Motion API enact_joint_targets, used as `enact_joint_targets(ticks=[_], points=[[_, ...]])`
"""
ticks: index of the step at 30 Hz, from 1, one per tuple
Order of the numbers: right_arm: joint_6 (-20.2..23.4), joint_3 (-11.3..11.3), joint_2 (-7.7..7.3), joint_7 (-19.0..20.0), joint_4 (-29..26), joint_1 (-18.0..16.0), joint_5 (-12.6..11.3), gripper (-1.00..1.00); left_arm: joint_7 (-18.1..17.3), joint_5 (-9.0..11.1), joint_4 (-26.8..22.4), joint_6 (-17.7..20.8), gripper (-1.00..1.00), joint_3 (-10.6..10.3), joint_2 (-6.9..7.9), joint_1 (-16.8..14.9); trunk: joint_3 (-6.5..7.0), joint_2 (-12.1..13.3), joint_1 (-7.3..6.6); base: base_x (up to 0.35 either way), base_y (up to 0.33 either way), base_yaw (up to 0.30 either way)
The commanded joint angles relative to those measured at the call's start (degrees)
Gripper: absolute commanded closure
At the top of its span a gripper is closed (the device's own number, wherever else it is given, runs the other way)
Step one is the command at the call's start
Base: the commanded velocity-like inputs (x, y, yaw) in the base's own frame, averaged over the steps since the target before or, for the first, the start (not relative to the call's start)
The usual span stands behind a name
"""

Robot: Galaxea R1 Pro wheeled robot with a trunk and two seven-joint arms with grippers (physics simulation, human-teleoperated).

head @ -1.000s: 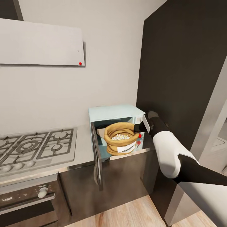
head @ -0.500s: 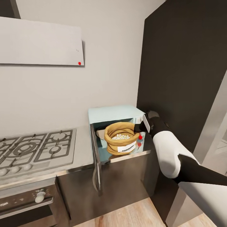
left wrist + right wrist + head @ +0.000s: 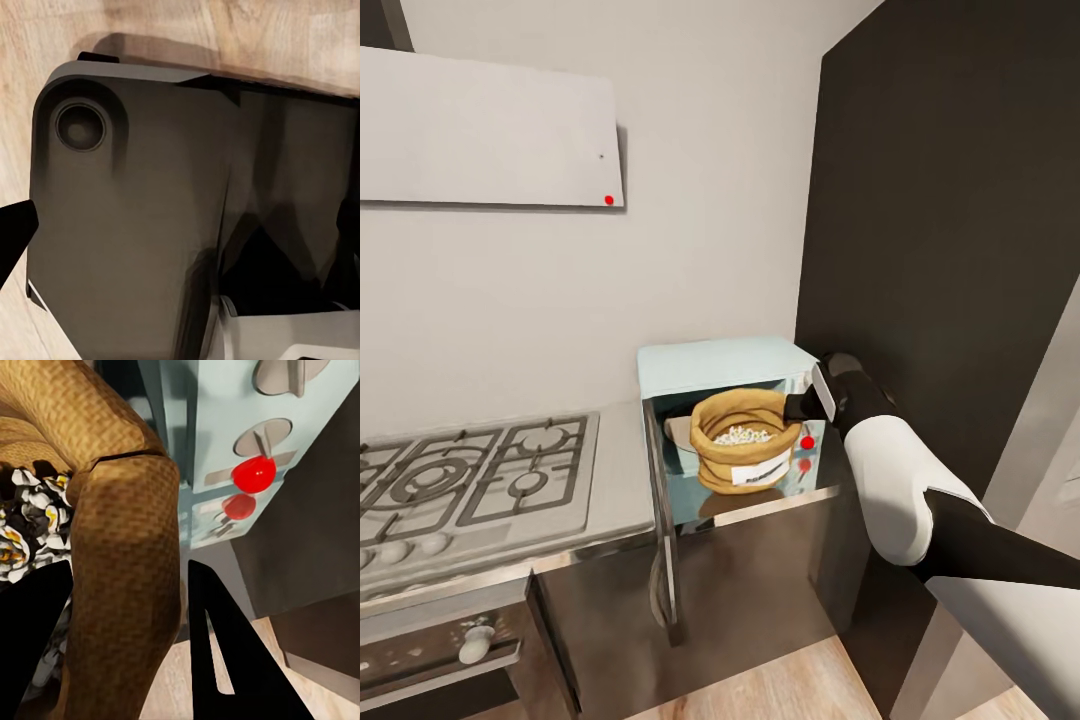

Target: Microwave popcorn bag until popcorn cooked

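The pale blue microwave (image 3: 710, 365) stands on the grey countertop (image 3: 618, 470) with its door (image 3: 663, 530) swung open, edge-on to me. In front of its open cavity hangs the tan popcorn bag (image 3: 745, 468), full of white popped kernels. My right gripper (image 3: 797, 407) reaches in from the right and is shut on the bag's rolled rim. In the right wrist view the gripper (image 3: 129, 566) straddles the bag's wall (image 3: 127, 510), beside the microwave's side panel (image 3: 247, 442) with knobs and red dots. My left gripper (image 3: 180, 232) hangs open over the robot's dark base.
A steel gas hob (image 3: 470, 480) lies left of the microwave, with a white hood (image 3: 490, 130) above and a built-in oven (image 3: 440, 650) below. A tall dark cabinet (image 3: 940, 200) rises right of the microwave. Wooden floor (image 3: 780, 680) lies below the open door.
The head view has shifted slightly, sliding the hob and oven leftward and down. The right gripper and the bag keep the same places relative to each other, while the microwave has shifted slightly down in view.
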Motion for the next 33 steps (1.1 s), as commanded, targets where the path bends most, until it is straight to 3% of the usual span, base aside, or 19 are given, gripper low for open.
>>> enact_joint_targets(ticks=[1,12,25,33], points=[[0.15,-0.43,0.08,0.24,-0.05,-0.06,0.44,1.00,-0.01,0.45,0.02,-0.16,-1.00,0.03,-0.01,-0.03,-0.07,-0.05,0.00,0.000,0.000,0.000],[0.15,-0.43,0.08,0.27,-0.02,-0.06,0.64,1.00,-0.01,0.45,0.02,-0.16,-1.00,0.08,-0.01,-0.06,-0.07,-0.05,0.00,0.004,0.000,0.000],[0.15,-0.43,0.08,0.27,-0.03,-0.06,0.52,1.00,-0.01,0.45,0.02,-0.16,-1.00,0.03,-0.01,-0.07,-0.07,-0.05,0.00,0.240,0.000,0.000],[0.15,-0.43,0.08,0.34,0.06,-0.06,0.26,1.00,-0.01,0.45,0.02,-0.16,-1.00,0.03,-0.01,-0.04,-0.07,-0.05,0.00,0.028,0.000,0.000]])
